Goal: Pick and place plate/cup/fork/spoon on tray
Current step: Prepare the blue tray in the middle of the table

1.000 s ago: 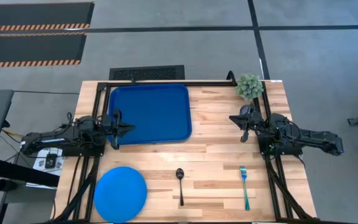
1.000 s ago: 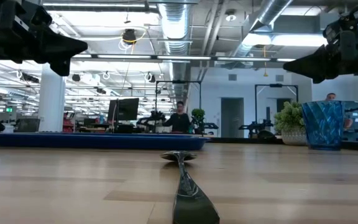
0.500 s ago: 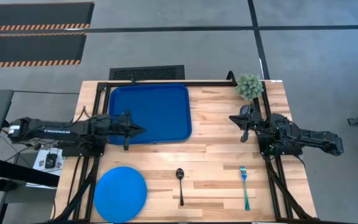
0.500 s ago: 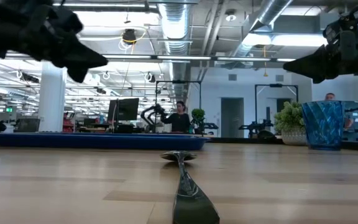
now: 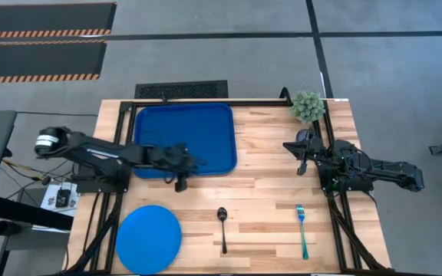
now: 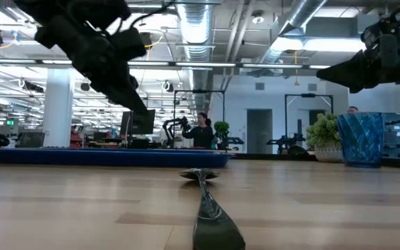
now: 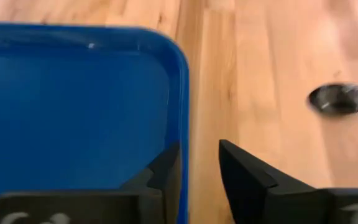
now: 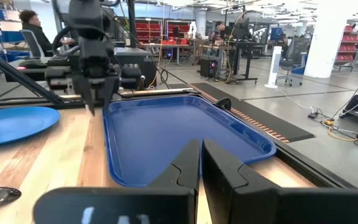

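Left claw [image 5: 192,162], fingers a narrow gap apart, hangs over the tray's [image 5: 183,138] near right corner. Right claw [image 5: 288,146] is nearly closed, empty, beside the cup [image 6: 360,139]. Plate [image 5: 149,238], spoon [image 5: 222,227], fork [image 5: 302,230] lie on the worktop [image 5: 267,192].

The plate [image 5: 148,239] lies near the table's front-left corner, and the spoon [image 7: 340,99] looks blurry and cut off in the left wrist view.

Open bench [image 5: 267,192] is left between the tray [image 5: 183,138] and the spoon [image 5: 222,215], while the tray's near edge is overhung by the left claw [image 5: 192,162].
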